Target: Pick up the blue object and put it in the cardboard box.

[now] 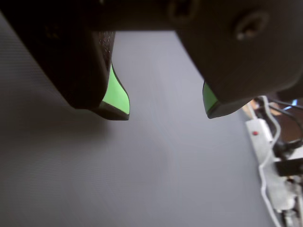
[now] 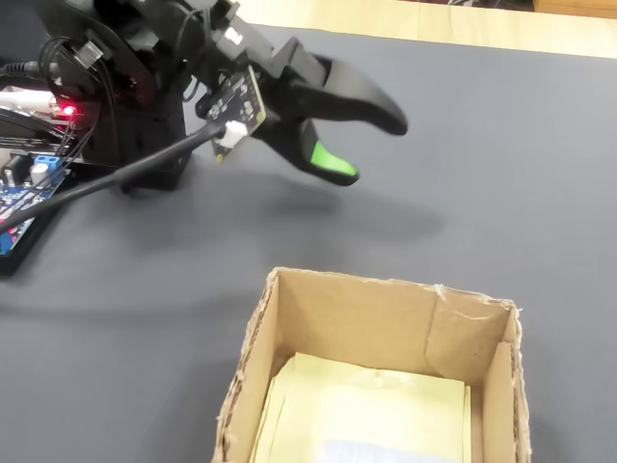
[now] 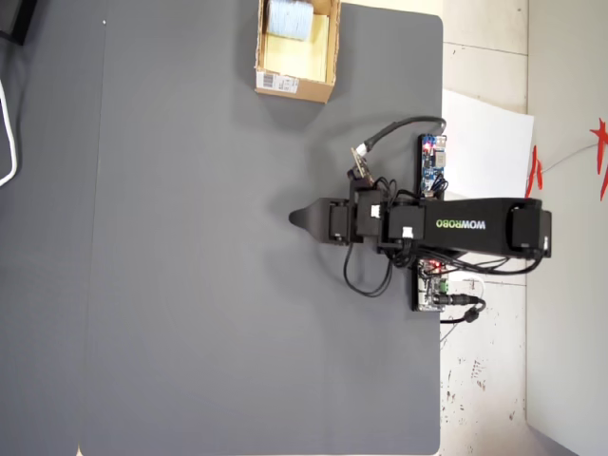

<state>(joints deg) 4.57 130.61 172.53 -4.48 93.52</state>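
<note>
- In the overhead view the cardboard box (image 3: pixel 295 84) is cut off by the top edge at about 12 o'clock, so only part of the blue object (image 3: pixel 288 17) inside it shows
- In the fixed view the box (image 2: pixel 289 333) runs off the bottom edge at 6 o'clock, and only a faint bluish patch at that edge hints at the object; its shape cannot be made out there
- The wrist view is blurred and shows neither box nor object, only bare mat between the 2 fingertips
- Count: 1 box, 1 blue object, 1 arm with 1 gripper (image 3: pixel 296 218)
- The object looks pale, whitish-blue and soft-edged, narrower than the box, lying on the pale yellowish floor of the box
- The box is tan with upright flaps and a white printed label on its side toward 6 o'clock in the overhead view
- The gripper (image 1: pixel 168 108) hangs over the grey mat (image 3: pixel 190 285) with its 2 green-lined jaws spread apart and nothing between them, well apart from the box
</note>
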